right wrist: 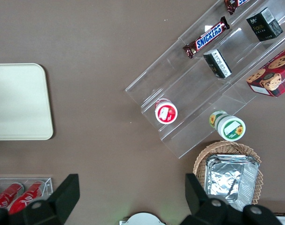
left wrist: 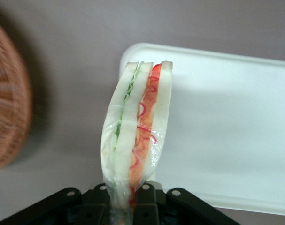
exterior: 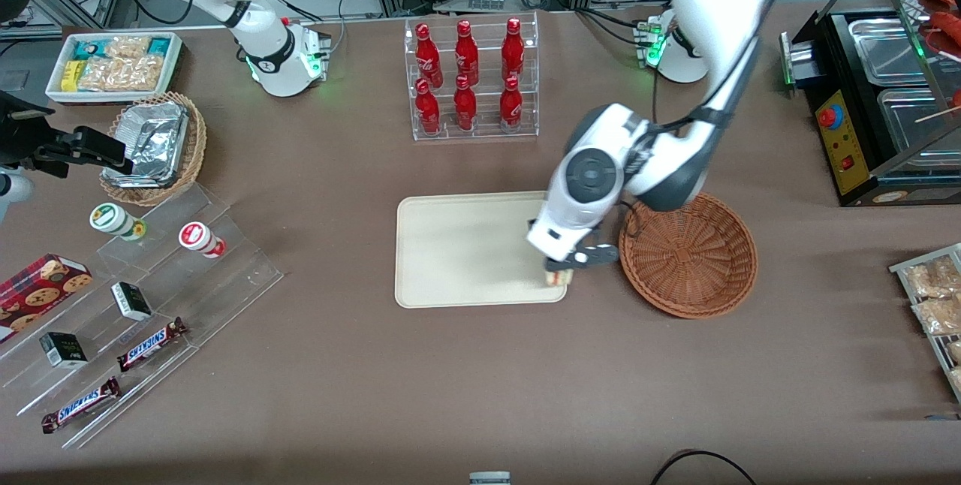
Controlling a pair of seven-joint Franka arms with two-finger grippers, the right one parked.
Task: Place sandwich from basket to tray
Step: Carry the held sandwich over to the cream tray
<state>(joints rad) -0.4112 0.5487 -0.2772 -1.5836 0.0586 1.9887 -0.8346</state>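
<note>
In the front view the hand point(exterior: 572, 266) hung just right of centre in the frame, over the tray's point(exterior: 458, 252) corner nearest the basket point(exterior: 691, 256), and it was closed on the sandwich point(exterior: 558, 276), of which only a pale sliver showed beneath the black fingers. The wrist view made the grip plain: the sandwich point(left wrist: 135, 136) stood on edge in clear wrap, pinched at its narrow end, its white bread slices parted by a green layer and a red one, with the cream tray point(left wrist: 236, 136) below it and the brown bench point(exterior: 480, 372) around. A curve of the reddish-brown woven basket point(left wrist: 8, 126) showed there too, apart from the sandwich. In the front view the basket sat just right of the tray, with nothing visible inside it. Above the tray, at upper centre, a clear rack held six red bottles point(exterior: 467, 78). At the frame's left edge, a lighter wicker basket held foil packets point(exterior: 150, 141), with chocolate bars point(exterior: 150, 344) on clear steps lower down.
</note>
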